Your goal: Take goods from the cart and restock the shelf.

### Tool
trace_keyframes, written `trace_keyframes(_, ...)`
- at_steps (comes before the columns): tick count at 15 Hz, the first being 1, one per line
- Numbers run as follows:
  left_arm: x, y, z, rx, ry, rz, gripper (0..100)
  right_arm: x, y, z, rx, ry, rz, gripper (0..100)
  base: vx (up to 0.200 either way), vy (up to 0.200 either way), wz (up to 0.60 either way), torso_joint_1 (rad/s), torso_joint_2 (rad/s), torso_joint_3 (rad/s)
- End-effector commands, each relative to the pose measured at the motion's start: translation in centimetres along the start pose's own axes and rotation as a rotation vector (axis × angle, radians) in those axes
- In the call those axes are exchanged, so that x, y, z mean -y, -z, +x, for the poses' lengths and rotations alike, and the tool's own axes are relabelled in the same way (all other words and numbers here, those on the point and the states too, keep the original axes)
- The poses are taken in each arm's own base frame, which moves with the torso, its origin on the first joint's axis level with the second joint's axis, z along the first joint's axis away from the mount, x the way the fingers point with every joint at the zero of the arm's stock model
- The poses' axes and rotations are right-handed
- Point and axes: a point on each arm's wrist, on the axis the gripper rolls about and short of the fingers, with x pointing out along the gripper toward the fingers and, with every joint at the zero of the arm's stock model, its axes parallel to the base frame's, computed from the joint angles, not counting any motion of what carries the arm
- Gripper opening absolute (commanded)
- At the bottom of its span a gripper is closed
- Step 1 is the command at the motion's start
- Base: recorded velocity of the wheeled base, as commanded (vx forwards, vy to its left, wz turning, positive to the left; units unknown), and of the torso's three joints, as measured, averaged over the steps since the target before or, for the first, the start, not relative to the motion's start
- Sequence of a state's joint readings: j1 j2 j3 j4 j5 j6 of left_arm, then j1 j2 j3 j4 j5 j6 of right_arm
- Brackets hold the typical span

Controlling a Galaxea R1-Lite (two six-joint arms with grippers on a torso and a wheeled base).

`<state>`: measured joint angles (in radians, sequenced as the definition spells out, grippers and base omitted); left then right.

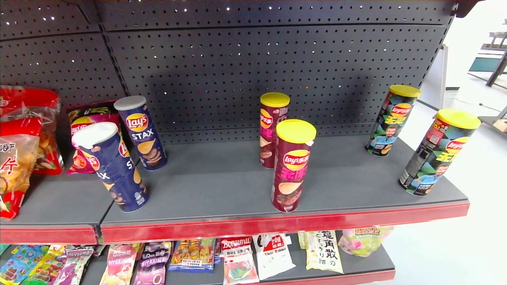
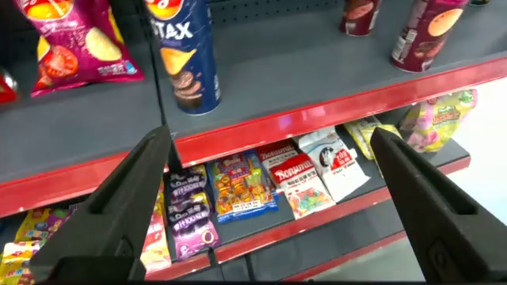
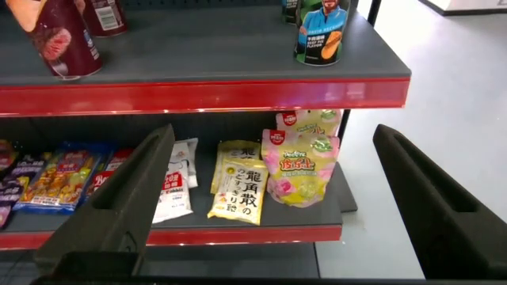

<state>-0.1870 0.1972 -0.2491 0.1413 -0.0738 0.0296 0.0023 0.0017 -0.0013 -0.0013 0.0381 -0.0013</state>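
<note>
The grey shelf with a red front edge [image 1: 277, 223] carries upright chip cans: two blue ones [image 1: 113, 166] on the left, two maroon ones with yellow lids [image 1: 291, 166] in the middle, and two green-black ones [image 1: 439, 152] on the right. My left gripper [image 2: 269, 214] is open and holds nothing. It sits in front of and below the shelf edge, under a blue can [image 2: 186, 55]. My right gripper [image 3: 277, 214] is also open and holds nothing. It is low before the shelf's right end, beneath a green-black can [image 3: 321, 28].
Chip bags [image 1: 23, 150] crowd the shelf's left section. The lower shelf [image 1: 356, 273] holds several flat snack packets [image 3: 245, 190] and a pink-green bag [image 3: 305, 166]. Bare grey shelf lies between the can pairs. Open floor [image 1: 455, 245] is to the right.
</note>
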Motion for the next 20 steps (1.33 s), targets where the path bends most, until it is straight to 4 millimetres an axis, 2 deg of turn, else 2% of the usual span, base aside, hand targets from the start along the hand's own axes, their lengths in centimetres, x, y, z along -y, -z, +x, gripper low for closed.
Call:
trace_keyframes(1,0.0,2.5,-0.3,0.022,-0.05,-0.006,100,0.0,0.0,0.0,0.004,-0.003,0.003,100,0.0,0.0,0.0,0.0,0.0,0.0)
trace_keyframes(2,0.0,3.3,0.0,-0.005,-0.047,-0.008,100,0.0,-0.5,-0.1,0.028,-0.015,0.012,100,0.0,0.0,0.0,0.0,0.0,0.0)
trace_keyframes(3,0.0,4.6,0.6,-0.032,-0.047,-0.002,100,-0.1,-4.2,-0.2,0.049,-0.096,0.05,100,0.0,0.0,0.0,0.0,0.0,0.0)
trace_keyframes(4,0.0,5.5,1.1,-0.016,-0.047,0.005,100,-0.2,-7.1,0.5,0.034,-0.113,0.09,100,0.0,0.0,0.0,0.0,0.0,0.0)
trace_keyframes(5,0.0,5.4,1.1,0.007,-0.046,-0.003,100,-0.1,-10.3,1.5,0.024,-0.133,0.127,100,0.0,0.0,0.0,0.0,0.0,0.0)
trace_keyframes(6,0.0,5.6,1.1,-0.017,-0.049,-0.024,100,-0.2,-13.6,3.2,0.001,-0.202,0.104,100,0.0,0.0,0.0,0.0,0.0,0.0)
trace_keyframes(7,0.0,5.6,1.1,-0.011,-0.054,-0.024,100,-0.4,-14.4,4.6,-0.04,-0.245,0.073,100,0.0,0.0,0.0,0.0,0.0,0.0)
trace_keyframes(8,-0.1,5.6,1.1,-0.015,-0.067,-0.027,100,-0.7,-15.3,7.6,-0.116,-0.294,0.012,100,0.0,0.0,0.0,0.0,0.0,0.0)
trace_keyframes(11,-0.1,5.6,1.1,-0.015,-0.069,-0.027,100,-2.8,-14.6,13.3,-0.244,-0.445,-0.008,100,0.0,0.0,0.0,0.0,0.0,0.0)
trace_keyframes(12,-0.1,5.6,1.1,-0.015,-0.069,-0.027,100,-3.1,-14.2,14.4,-0.261,-0.448,-0.011,100,0.0,0.0,0.0,0.0,0.0,0.0)
trace_keyframes(14,-0.1,5.6,1.1,-0.015,-0.069,-0.027,100,-4.0,-12.5,17.8,-0.366,-0.462,-0.031,100,0.0,0.0,0.0,0.0,0.0,0.0)
trace_keyframes(17,-0.1,5.6,1.1,-0.015,-0.069,-0.027,100,-5.9,-10.3,20.3,-0.501,-0.524,-0.048,100,0.0,0.0,0.0,0.0,0.0,0.0)
trace_keyframes(20,-0.1,5.6,1.1,-0.015,-0.069,-0.027,100,-7.2,-9.2,22.4,-0.565,-0.55,-0.071,100,0.0,0.0,0.0,0.0,0.0,0.0)
